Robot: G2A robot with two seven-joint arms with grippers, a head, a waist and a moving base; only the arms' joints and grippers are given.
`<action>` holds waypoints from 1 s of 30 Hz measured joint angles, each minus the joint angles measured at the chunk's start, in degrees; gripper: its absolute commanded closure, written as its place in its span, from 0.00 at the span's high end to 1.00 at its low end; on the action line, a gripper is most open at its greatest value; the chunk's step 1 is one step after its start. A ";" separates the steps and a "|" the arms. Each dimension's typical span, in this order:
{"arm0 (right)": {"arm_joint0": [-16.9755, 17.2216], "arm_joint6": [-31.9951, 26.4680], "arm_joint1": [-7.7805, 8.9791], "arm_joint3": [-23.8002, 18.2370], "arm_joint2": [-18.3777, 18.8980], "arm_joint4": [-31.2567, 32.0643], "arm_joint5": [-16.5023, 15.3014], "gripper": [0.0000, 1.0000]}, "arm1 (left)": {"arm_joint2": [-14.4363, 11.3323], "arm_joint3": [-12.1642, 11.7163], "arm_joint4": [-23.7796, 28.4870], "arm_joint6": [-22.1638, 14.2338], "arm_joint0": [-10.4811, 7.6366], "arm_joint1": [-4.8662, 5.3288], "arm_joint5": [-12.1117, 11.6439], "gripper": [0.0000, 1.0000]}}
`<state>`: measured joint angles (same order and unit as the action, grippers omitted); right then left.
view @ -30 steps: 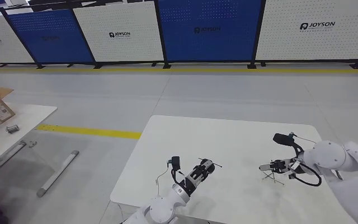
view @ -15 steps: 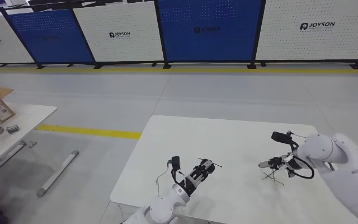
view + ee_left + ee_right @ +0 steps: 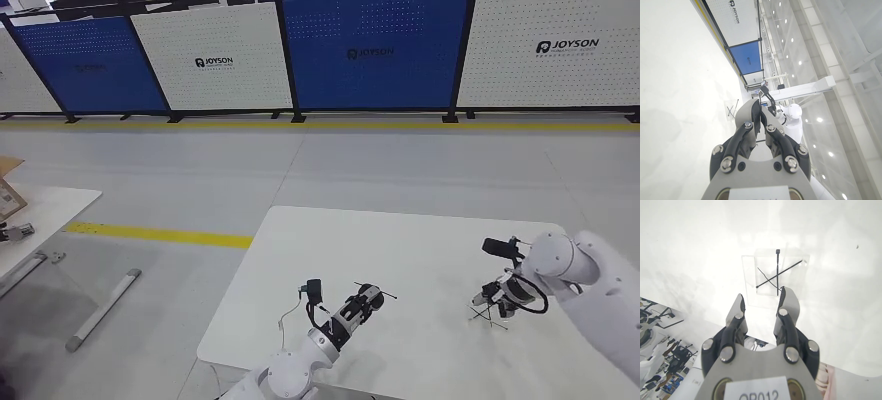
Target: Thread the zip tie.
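R gripper point(image 3: 762, 292) half open, empty, just over crossed zip ties point(image 3: 777, 275) on clear sheet point(image 3: 749, 285), right side of table point(image 3: 400, 245). L gripper point(image 3: 368, 296) pinched tight on one zip tie point(image 3: 388, 294), near edge.

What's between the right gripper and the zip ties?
Nothing visible: the right gripper, fingers open, points straight at the crossed zip ties lying uncovered on the clear tray.

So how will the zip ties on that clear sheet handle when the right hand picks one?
Zip ties: thin, long, probably light and bendy. They lie crossed, so lifting one may drag another. Clear sheet looks smooth; ties could slide when nudged.
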<state>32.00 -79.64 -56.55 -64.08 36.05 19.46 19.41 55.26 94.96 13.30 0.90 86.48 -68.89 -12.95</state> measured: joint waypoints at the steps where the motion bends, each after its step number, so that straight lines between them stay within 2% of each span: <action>1: -0.19 0.00 -0.14 0.42 -0.30 0.16 0.12 0.38 | 0.00 0.00 0.00 0.00 0.00 0.00 0.00 0.00; 6: -1.20 0.00 -1.16 3.19 -1.54 1.17 0.08 0.38 | 0.00 0.00 0.00 0.00 0.00 0.00 0.00 0.00; 8: -1.62 0.00 -1.74 4.18 -1.98 1.26 0.07 0.41 | 0.00 0.00 0.00 0.00 0.00 0.00 0.00 0.00; 10: -2.12 0.00 -2.52 5.31 -2.47 1.04 0.07 0.38 | 0.00 0.00 0.00 0.00 0.00 0.00 0.00 0.00; 16: -3.71 0.00 -5.03 9.76 -4.34 1.38 0.07 0.37 | 0.00 0.00 0.00 0.00 0.00 0.00 0.00 0.00; 25: -5.48 0.00 -8.71 16.49 -5.83 2.42 0.07 0.24 | 0.00 0.00 0.00 0.00 0.00 0.00 0.00 0.00; 30: -6.16 0.00 -10.54 19.59 -5.98 2.98 0.07 0.24 | 0.00 0.00 0.00 0.00 0.00 0.00 0.00 0.00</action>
<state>25.85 -79.64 -67.09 -44.49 30.07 22.44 19.48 55.26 94.96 13.30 0.90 86.48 -68.89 -12.95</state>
